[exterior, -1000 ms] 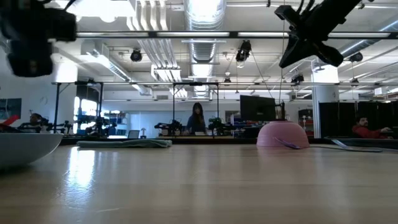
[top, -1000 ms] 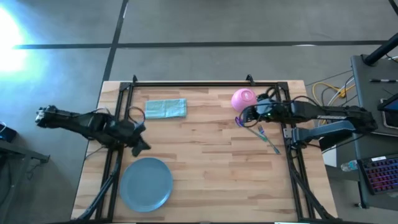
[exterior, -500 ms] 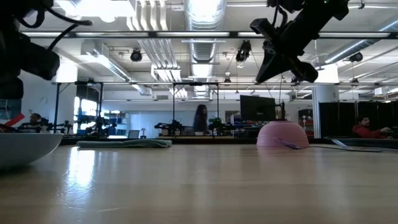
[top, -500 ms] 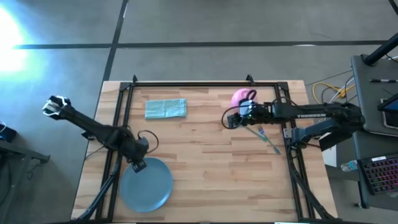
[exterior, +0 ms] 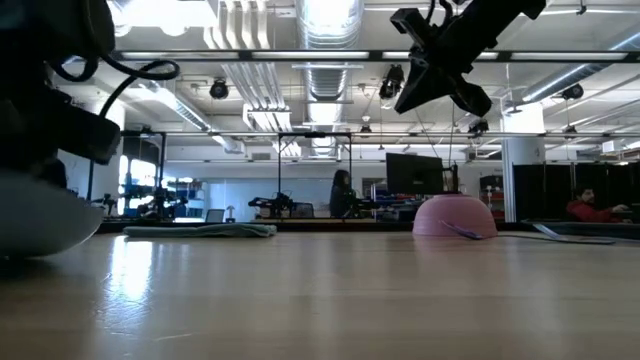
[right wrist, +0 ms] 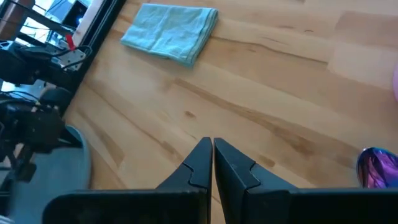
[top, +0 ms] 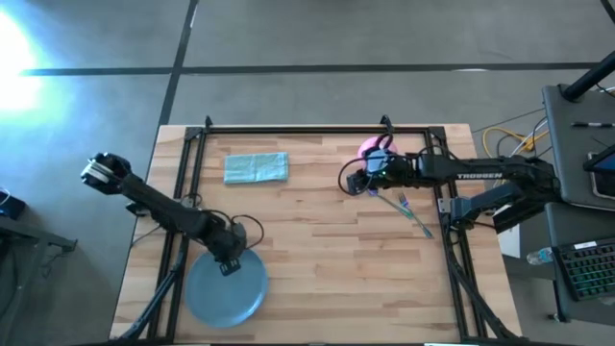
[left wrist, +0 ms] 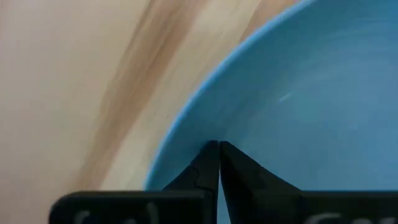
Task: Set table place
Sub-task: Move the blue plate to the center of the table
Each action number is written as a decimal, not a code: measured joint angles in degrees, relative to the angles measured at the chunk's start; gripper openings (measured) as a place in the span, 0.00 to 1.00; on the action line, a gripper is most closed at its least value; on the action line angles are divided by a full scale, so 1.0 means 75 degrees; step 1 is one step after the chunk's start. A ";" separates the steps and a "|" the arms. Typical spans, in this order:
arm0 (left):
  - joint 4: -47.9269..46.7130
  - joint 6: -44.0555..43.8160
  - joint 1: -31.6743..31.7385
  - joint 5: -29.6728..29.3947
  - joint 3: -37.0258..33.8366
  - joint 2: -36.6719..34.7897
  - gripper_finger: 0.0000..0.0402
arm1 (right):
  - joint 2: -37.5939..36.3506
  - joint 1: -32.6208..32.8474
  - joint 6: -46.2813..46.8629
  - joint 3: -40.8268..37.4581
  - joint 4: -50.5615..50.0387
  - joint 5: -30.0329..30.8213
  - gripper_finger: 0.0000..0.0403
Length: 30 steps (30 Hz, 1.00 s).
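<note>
**Q:** Worktop (top: pixel 317 240) layout, please: where is each thing lying?

**A:** Butcher-block wood is carrying a blue plate (top: pixel 216 293) near the front left corner. A pink bowl (top: pixel 370 147), mouth down, is sitting near the back right corner. A purple-headed spoon (right wrist: pixel 378 167) and a pale green fork (top: pixel 416 222) are lying just in front of the bowl, along the right edge. A folded teal cloth (top: pixel 256 167) is resting near the back edge, left of centre.

**Q:** What is the left gripper doing?

**A:** The left gripper (top: pixel 229 263) is sitting low at the plate's back rim. In the left wrist view its fingers (left wrist: pixel 205 168) are pressing together with no gap, their tips over the rim, gripping nothing.

**Q:** And the right gripper?

**A:** The right gripper (top: pixel 352 182) is hovering above the wood just beside the bowl, towards the worktop's centre. Its fingers (right wrist: pixel 199 163) are also pinching together, empty.
</note>
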 joint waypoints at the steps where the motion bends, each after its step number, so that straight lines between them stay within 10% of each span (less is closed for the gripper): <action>1: 0.0188 0.0002 0.0000 -0.0033 0.0037 0.0137 0.00 | 0.0000 0.0000 -0.0011 0.0015 0.0005 0.0001 0.02; 15: 0.2535 0.1986 0.1236 -0.2170 0.0906 0.1474 0.00 | 0.0000 0.0003 0.0337 0.0008 -0.0059 -0.0025 0.02; 24: 0.6020 0.3360 0.2868 -0.2191 0.0965 0.2231 0.00 | -0.0049 0.0003 0.0337 0.0003 -0.0094 0.0002 0.02; 30: 0.5372 0.3652 0.3169 -0.1545 0.1084 0.1508 0.00 | -0.0052 0.0003 0.0335 0.0000 -0.0122 0.0046 0.02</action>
